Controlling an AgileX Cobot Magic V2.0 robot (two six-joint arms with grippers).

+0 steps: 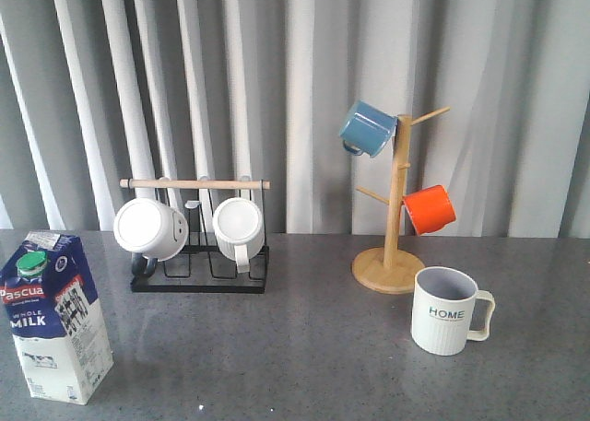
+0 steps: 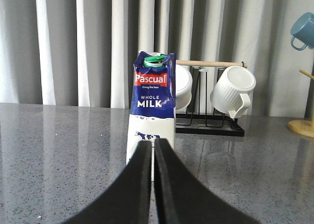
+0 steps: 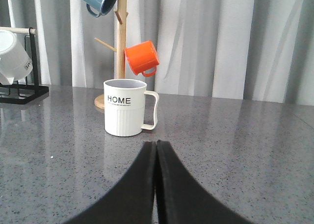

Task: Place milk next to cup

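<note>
Left gripper (image 2: 153, 146) has its black fingers pressed together, nothing between them, low over the table and pointing at the milk carton (image 2: 152, 111); right gripper (image 3: 156, 148) likewise pressed together and empty, pointing at the HOME mug (image 3: 125, 108). Neither touches anything.

Milk carton (image 1: 55, 315): tall gable-top, dark blue upper part with red Pascual band and WHOLE MILK text, white base, green round cap; upright at the near left of the table. HOME mug (image 1: 447, 310): off-white, smooth lower wall, cream handle turned right, grey inside, upright, opening up; contents not visible from these angles. It sits at the near right, well apart from the carton.

Black wire rack (image 1: 198, 260) with a wooden rod on top stands at the back left, holding two white mugs (image 1: 150, 228) tipped on their sides. Wooden mug tree (image 1: 395, 209) with a round base stands just behind the HOME mug; a blue mug (image 1: 367, 128) hangs high on it, an orange mug (image 1: 430, 209) lower. Table (image 1: 304, 356) is grey speckled, glossy. Grey-white pleated curtain (image 1: 304, 71) behind.
</note>
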